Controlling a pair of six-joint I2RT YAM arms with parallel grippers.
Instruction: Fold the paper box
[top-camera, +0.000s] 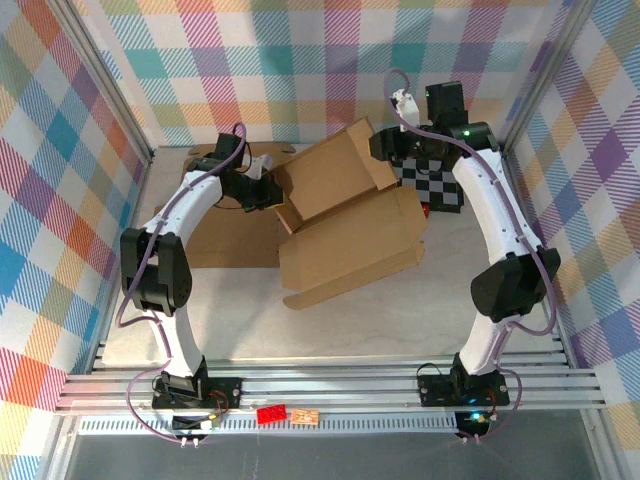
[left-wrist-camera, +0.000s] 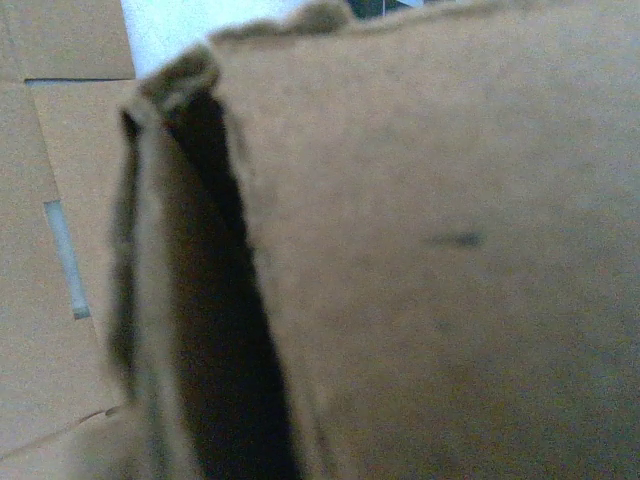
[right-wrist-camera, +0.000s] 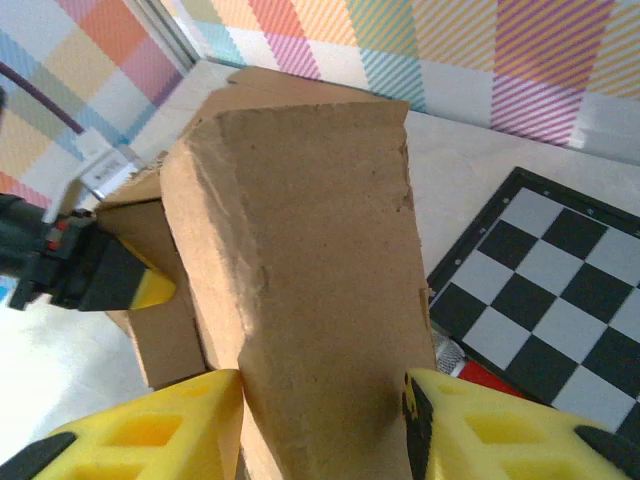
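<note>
The brown paper box (top-camera: 350, 225) lies half-folded in the middle of the table, one panel raised toward the back. My left gripper (top-camera: 265, 188) sits at the box's left wall; its yellow fingertip (right-wrist-camera: 130, 287) rests against that wall, shut on it. In the left wrist view the cardboard wall (left-wrist-camera: 430, 250) is so close that it hides the fingers. My right gripper (top-camera: 385, 150) is at the raised right flap (right-wrist-camera: 310, 250). Its yellow fingers (right-wrist-camera: 180, 420) are on both sides of the flap, and the gripper (right-wrist-camera: 322, 385) is part open.
A black-and-white checkerboard (top-camera: 435, 185) lies right of the box, with a small red object (right-wrist-camera: 495, 380) at its near edge. A flat cardboard sheet (top-camera: 225, 235) lies under the left arm. Plaid walls enclose three sides. A red brick (top-camera: 271, 413) sits on the front rail.
</note>
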